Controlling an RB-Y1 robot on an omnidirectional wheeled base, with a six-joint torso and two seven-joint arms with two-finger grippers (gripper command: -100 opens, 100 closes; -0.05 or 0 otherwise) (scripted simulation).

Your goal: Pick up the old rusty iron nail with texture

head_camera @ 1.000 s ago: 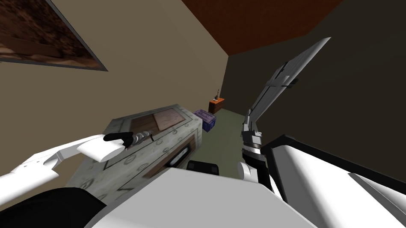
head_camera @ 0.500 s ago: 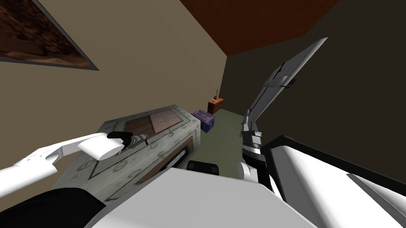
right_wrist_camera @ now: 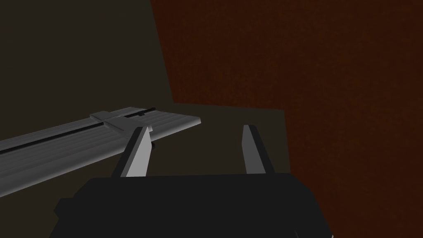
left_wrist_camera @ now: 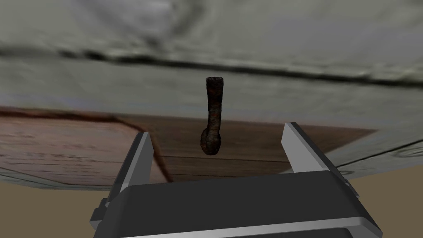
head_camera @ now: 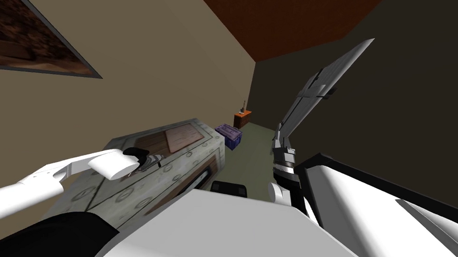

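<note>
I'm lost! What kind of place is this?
Probably a room in a house: a framed picture on the wall, a worn pale cabinet holding a rusty nail, a purple box beyond.

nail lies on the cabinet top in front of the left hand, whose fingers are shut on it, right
No. The left wrist view shows the left hand open, its fingers apart on either side of the nail, not touching it. The nail does lie on the cabinet top.

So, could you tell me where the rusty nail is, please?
Left wrist view: the nail lies on the cabinet top to my left, half on its brown wood panel, half on the grey border, centred in the open left claw, touching neither finger.
</note>
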